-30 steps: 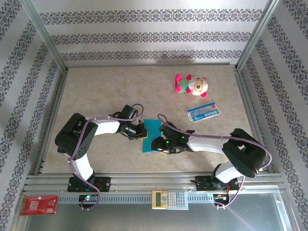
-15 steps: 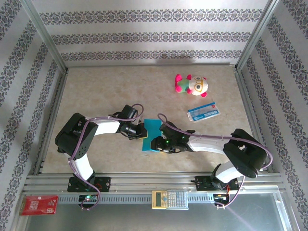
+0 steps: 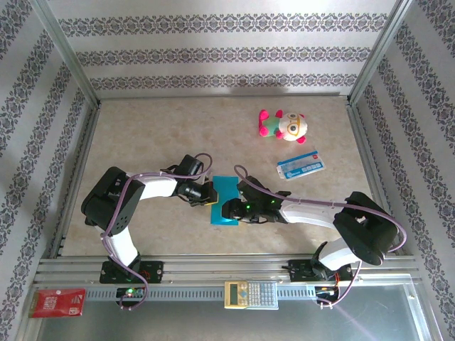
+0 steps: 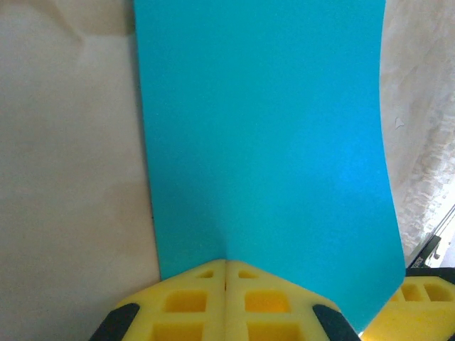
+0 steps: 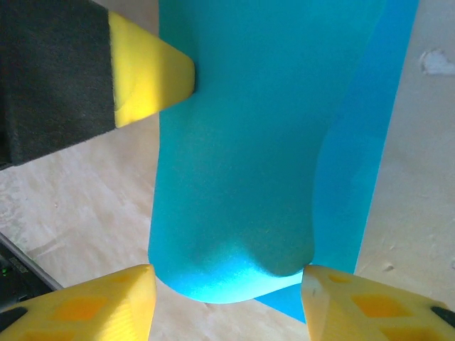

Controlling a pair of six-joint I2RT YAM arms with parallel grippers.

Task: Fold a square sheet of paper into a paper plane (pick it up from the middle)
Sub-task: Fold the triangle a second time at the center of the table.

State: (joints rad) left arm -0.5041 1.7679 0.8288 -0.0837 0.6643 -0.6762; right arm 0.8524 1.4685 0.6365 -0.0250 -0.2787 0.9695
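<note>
The square sheet of paper is teal and lies at the table's middle front, bent over into a soft loop above its flat lower layer; it has no dart shape. My left gripper sits at the sheet's left edge, and in the left wrist view its yellow fingertips press together on the paper's near edge. My right gripper is open at the sheet's near side. Its fingers straddle the loop's rounded end, the right one touching it.
A pink and white plush toy and a white-and-blue printed card lie at the back right. A calculator and a red packet rest on the front rail. Metal frame posts edge the beige table.
The right gripper's jaws have spread wider and it has moved slightly up and away over the sheet. The left gripper has stayed put, shut.
</note>
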